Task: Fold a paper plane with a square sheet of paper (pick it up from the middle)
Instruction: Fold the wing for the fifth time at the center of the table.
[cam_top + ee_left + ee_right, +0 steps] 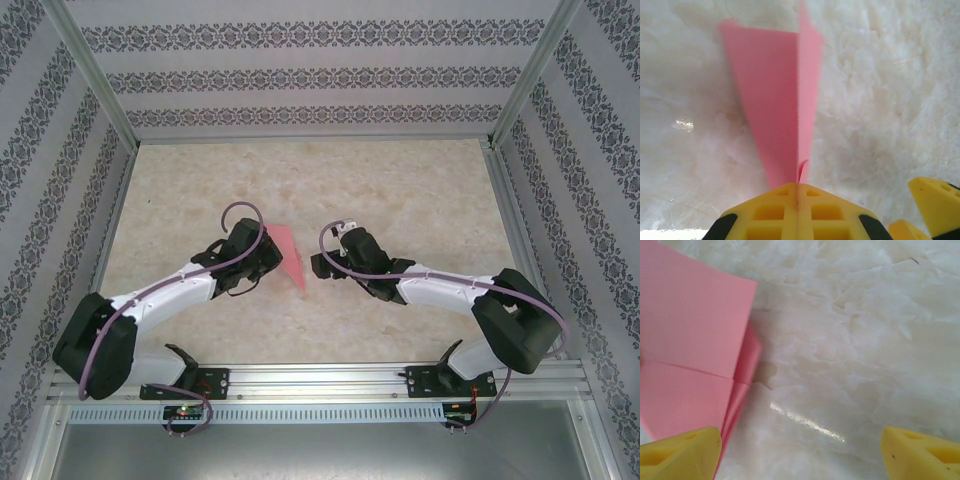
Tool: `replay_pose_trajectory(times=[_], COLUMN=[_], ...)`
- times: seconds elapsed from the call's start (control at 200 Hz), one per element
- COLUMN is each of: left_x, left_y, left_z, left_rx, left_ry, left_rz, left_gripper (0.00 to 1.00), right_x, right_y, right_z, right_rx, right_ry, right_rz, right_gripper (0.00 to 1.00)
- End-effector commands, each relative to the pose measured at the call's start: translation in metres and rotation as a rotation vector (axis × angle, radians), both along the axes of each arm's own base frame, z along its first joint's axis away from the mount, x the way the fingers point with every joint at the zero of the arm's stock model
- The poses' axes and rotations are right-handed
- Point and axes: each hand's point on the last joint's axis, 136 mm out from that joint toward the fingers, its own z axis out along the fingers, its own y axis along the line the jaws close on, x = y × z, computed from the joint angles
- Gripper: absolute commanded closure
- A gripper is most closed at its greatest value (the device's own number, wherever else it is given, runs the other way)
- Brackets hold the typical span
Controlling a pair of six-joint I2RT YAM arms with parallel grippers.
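Now, in the left wrist view, I see the left gripper (798, 192) with its jaws pressed together, pinching the narrow tip of the plane (775, 95). The plane fans out toward 12 o'clock over the desk (890, 100). From above, the right gripper (318, 265) sits just beside the plane at its 3 o'clock, jaws spread wide.

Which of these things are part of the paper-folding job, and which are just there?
In the job:
slim folded salmon-pink paper plane
left gripper, shut on it
right gripper, open nearby

Just there:
pale marbled table
patterned walls
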Motion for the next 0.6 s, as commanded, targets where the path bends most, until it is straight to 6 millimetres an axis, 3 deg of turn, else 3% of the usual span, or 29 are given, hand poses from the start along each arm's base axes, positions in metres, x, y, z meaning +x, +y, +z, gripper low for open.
replay_pose_trajectory(times=[0.0, 0.145, 0.295, 0.445, 0.594], left_x=[-0.001, 0.003, 0.005, 0.005, 0.005], left_y=[0.015, 0.005, -0.001, -0.001, -0.003], left_z=[-0.008, -0.023, -0.035, -0.039, -0.038], left_rx=[0.056, 0.034, 0.027, 0.025, 0.009], left_ry=[0.016, 0.060, 0.107, 0.124, 0.130], left_rz=[0.032, 0.019, 0.016, 0.020, 0.017], left_gripper=[0.98, 0.98, 0.97, 0.97, 0.97], right_x=[0.009, 0.006, -0.005, -0.019, -0.031], right_y=[0.003, 0.015, 0.037, 0.061, 0.078], right_z=[0.023, 0.016, 0.012, 0.003, -0.016], right_rx=[0.028, -0.003, -0.025, -0.043, -0.064], right_ry=[-0.088, -0.114, -0.184, -0.234, -0.251], right_rz=[-0.003, 0.058, 0.174, 0.291, 0.413], right_gripper=[0.16, 0.15, 0.20, 0.29, 0.29])
